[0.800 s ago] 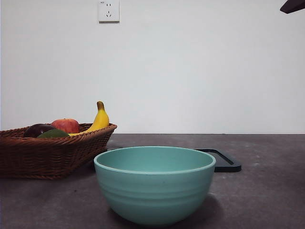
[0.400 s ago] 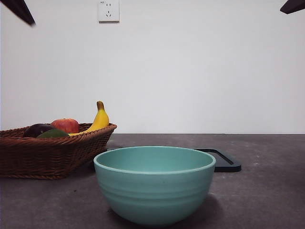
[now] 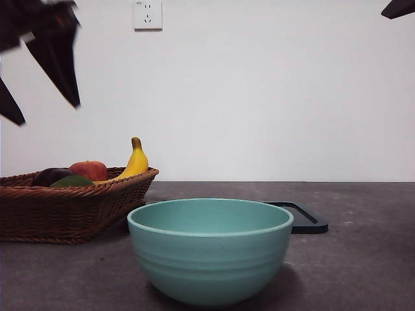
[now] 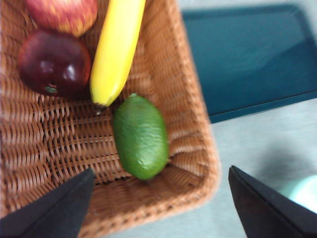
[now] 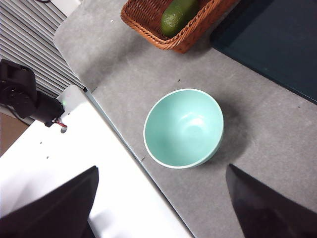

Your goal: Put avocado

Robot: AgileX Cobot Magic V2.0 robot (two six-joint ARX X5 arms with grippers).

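The dull green avocado (image 4: 141, 136) lies in the wicker basket (image 4: 193, 99) near its corner, beside the banana's tip. In the front view only its top (image 3: 72, 182) shows over the basket rim (image 3: 65, 207). It also shows in the right wrist view (image 5: 178, 15). My left gripper (image 4: 161, 171) is open and empty, hanging above the basket over the avocado, and it appears at the upper left of the front view (image 3: 47, 113). My right gripper (image 5: 161, 168) is open and empty, high above the table, seen in the front view only as a black tip (image 3: 399, 8).
A teal bowl (image 3: 211, 253) stands in front of the basket, also in the right wrist view (image 5: 183, 128). A dark flat tray (image 3: 301, 217) lies behind it. The basket also holds a banana (image 4: 116, 49), a red apple (image 4: 62, 12) and a dark maroon fruit (image 4: 54, 62).
My left gripper has come down from the top left corner and now hangs large above the basket. The fruits, the bowl and the right arm have not moved.
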